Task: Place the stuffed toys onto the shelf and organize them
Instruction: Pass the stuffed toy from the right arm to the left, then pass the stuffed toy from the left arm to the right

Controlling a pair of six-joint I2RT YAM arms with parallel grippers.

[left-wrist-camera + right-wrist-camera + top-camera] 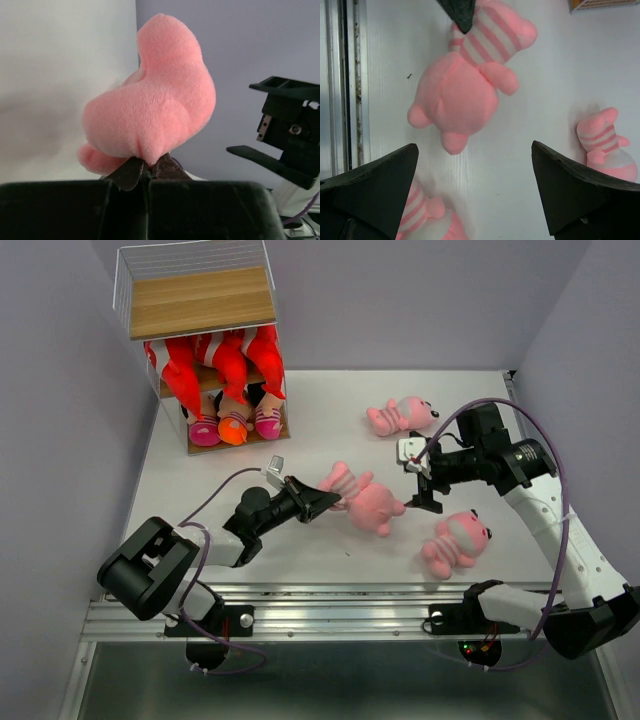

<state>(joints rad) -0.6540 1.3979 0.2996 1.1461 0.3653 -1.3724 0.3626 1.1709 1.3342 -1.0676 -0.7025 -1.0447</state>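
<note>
My left gripper is shut on a pink striped animal, pinching a fold of its plush between the closed fingertips. My right gripper stands open just right of that toy, which lies beyond its fingers. A second pink animal lies at the back of the table and a third near the front right. The shelf stands at the back left. Red sharks fill its middle tier and dolls its bottom tier. Its top board is bare.
Purple walls close in the table on the left, back and right. A metal rail runs along the near edge by the arm bases. In the left wrist view the right gripper hangs close on the right.
</note>
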